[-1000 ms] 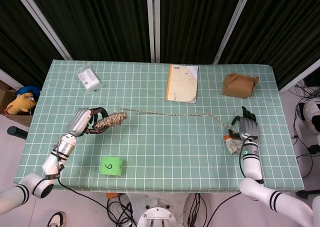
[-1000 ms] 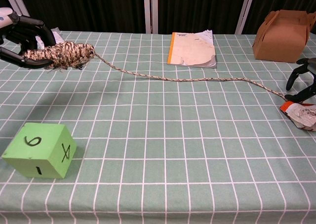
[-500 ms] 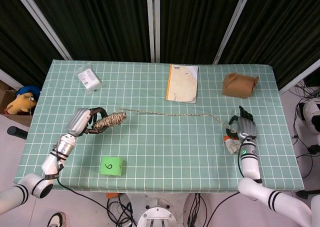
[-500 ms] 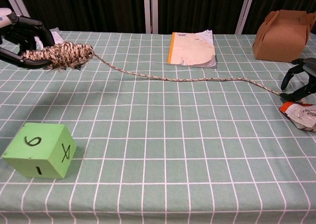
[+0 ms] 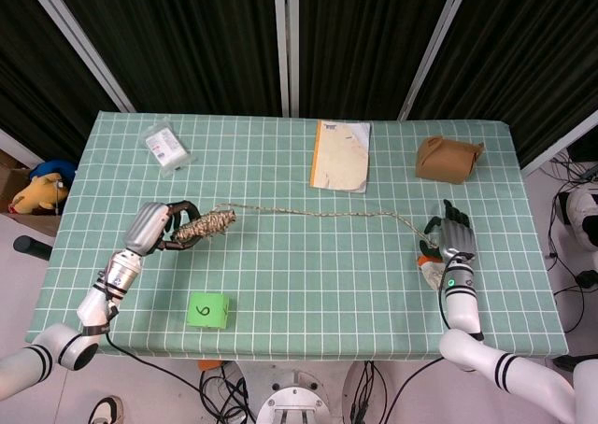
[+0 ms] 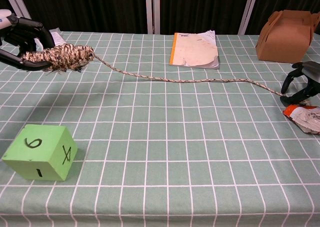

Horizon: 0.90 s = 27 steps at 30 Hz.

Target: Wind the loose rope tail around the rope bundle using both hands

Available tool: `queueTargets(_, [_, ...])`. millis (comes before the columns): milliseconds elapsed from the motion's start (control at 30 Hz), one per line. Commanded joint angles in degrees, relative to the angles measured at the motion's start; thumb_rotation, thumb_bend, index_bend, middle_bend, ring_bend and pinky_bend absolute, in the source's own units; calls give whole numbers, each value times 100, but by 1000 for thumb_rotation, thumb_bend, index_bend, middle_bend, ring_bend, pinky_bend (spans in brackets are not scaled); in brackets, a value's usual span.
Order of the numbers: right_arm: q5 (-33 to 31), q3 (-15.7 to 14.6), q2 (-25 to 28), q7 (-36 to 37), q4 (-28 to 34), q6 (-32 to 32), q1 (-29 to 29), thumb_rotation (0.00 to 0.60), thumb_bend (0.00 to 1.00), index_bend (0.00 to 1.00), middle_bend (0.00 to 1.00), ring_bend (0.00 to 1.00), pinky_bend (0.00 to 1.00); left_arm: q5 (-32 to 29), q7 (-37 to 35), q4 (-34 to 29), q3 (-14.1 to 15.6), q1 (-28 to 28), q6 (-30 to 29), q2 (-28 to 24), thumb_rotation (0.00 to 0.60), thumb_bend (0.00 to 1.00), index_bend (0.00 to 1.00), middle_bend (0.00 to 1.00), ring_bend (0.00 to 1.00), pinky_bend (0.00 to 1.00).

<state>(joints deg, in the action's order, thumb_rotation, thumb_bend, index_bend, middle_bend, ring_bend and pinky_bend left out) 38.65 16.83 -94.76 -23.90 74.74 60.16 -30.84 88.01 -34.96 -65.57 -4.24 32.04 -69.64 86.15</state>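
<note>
The rope bundle (image 6: 60, 58) is gripped by the left hand (image 5: 166, 226). The rope tail (image 6: 200, 80) lies stretched across the table (image 5: 308, 293), ending at the right hand (image 6: 302, 84), whose fingers are spread above it, nothing yet held. If the tail end is missed or pinched loosely, slippage during winding is likely.

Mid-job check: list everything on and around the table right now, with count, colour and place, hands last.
rope bundle: one, tan-brown, left side, held.
rope tail: one, tan, stretched rightward across the table.
cube: one, green, front left.
notebook: one, cream, orange spine, back centre.
paper box: one, brown, back right.
packet: one, clear-white, back left.
crumpled wrapper: one, white-orange, right edge.
plush toy: one, yellow, floor at left.
left hand: grips bundle.
right hand: fingers curled over tail's end; grip unclear.
</note>
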Motion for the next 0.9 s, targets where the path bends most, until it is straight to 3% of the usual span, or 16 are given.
queueTargets(33, [-10,-5,0,0,0,-18,-6,600,335,518,0,0,0,-1,-8,9,4,-1,4,4,600,479,723,729,695,724])
queueTargets(467, [60,-47,-51,22,-47,3,-35,600,423,531,0,0,0,-13,-4,53,10,-3,16,25,600,479,723,728,695,723])
queueTargets(900, [95,-84,-165,-44,-151,99,-41,600,396,581,0,0,0,-45,47,30,30,-2,100,1,600,478,722,728,695,723])
